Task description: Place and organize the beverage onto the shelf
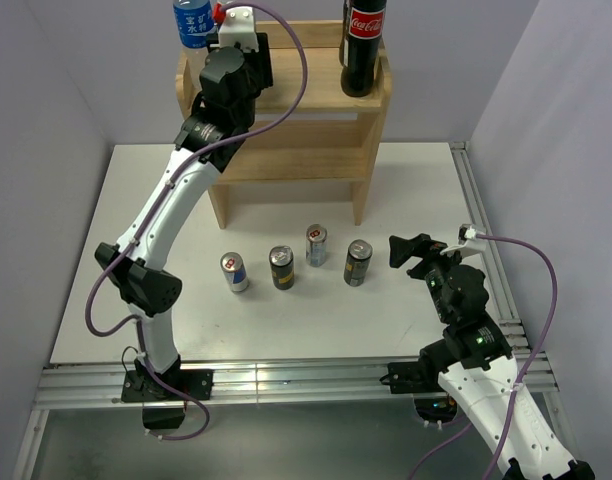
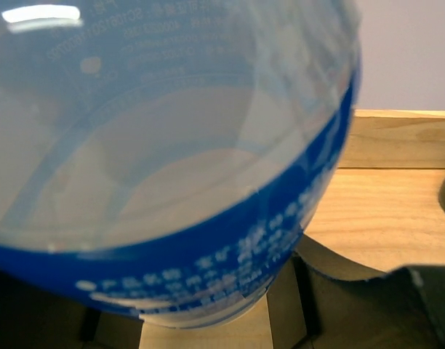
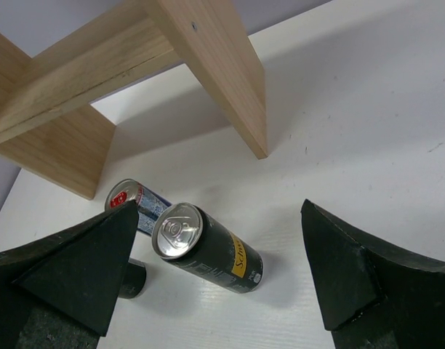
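Gripping the blue-labelled bottle (image 1: 194, 22) at the frame's upper left, at the shelf's (image 1: 306, 92) top board, the left fingers (image 2: 368, 305) should settle it upright inside the rim before letting go. The right fingers (image 3: 353, 269) gape empty.

Left claw (image 1: 210, 24) raised, clamped; right claw (image 1: 413, 252) low, gaping.

Blue-labelled bottle (image 2: 171, 182) on wooden shelf (image 2: 382, 218)

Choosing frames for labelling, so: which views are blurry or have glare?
Left wrist: the blue-labelled bottle fills the frame, soft-focus, glare patch top left. Right wrist: the black can is sharp. Top external: evenly lit, sharp throughout.
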Available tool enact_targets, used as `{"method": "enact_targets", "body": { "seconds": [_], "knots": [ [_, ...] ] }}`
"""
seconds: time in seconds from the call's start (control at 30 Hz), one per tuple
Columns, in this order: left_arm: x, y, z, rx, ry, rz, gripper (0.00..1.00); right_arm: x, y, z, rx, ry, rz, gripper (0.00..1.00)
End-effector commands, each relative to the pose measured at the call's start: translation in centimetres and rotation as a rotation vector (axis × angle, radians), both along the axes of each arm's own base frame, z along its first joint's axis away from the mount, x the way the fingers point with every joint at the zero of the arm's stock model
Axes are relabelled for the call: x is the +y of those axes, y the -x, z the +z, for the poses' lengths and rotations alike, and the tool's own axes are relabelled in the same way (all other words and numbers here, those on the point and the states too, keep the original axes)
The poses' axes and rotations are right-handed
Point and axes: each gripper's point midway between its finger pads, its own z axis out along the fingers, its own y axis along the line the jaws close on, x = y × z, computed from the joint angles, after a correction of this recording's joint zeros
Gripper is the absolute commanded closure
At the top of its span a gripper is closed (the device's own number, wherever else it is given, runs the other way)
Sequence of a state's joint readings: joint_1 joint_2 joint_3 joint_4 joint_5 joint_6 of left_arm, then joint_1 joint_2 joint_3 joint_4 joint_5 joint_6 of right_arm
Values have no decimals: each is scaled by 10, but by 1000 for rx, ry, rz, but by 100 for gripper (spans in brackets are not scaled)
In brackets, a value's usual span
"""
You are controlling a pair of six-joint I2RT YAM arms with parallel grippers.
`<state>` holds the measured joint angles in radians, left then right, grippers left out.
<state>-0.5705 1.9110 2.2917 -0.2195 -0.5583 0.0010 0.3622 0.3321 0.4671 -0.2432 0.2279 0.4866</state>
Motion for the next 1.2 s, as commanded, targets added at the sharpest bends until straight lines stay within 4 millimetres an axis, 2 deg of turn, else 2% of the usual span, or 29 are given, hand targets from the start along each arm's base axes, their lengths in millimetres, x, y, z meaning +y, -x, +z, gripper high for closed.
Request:
{"method": "enact_targets", "body": {
  "seconds": [0.0, 0.07, 0.1, 0.37, 0.43, 0.47, 0.6, 0.8, 0.83, 0.87, 0.93, 0.97, 1.07, 1.17],
  "knots": [
    [6, 31, 28, -23, 75, -46, 100, 1, -4, 6, -26, -16, -5, 0],
    [6, 34, 31, -15, 83, -54, 100, 2, -3, 7, -29, -19, -2, 0],
    [5, 34, 24, 14, 70, -55, 100, 2, -3, 6, -29, -19, -2, 0],
    [5, 46, 36, 7, 63, -65, 100, 1, -2, 7, -33, -22, -3, 0],
    [2, 43, 31, 24, 38, -62, 100, 1, -2, 6, -30, -23, -4, 0],
    [2, 45, 37, 14, 38, -66, 100, 1, -2, 6, -30, -21, -3, 0],
    [1, 44, 36, 17, 28, -62, 90, 1, -2, 6, -31, -23, -2, 0],
    [-4, 33, 10, 72, -14, -48, 80, 2, -2, 5, -31, -25, 1, 0],
    [-5, 32, 9, 72, -16, -48, 78, 2, -2, 5, -31, -25, 1, 0],
    [-5, 30, 3, 84, -26, -41, 66, 2, -2, 6, -32, -26, -1, 0],
    [-6, 28, 3, 77, -24, -41, 51, 2, -1, 6, -32, -26, 1, 0],
    [-6, 27, 1, 80, -30, -36, 39, 2, -1, 6, -32, -26, 1, 0],
    [-7, 23, -3, 86, -40, -31, 21, 2, -1, 6, -32, -26, -1, 0],
    [-9, 21, -9, 94, -47, -29, 14, 2, -1, 6, -34, -28, 1, 0]
  ]
}}
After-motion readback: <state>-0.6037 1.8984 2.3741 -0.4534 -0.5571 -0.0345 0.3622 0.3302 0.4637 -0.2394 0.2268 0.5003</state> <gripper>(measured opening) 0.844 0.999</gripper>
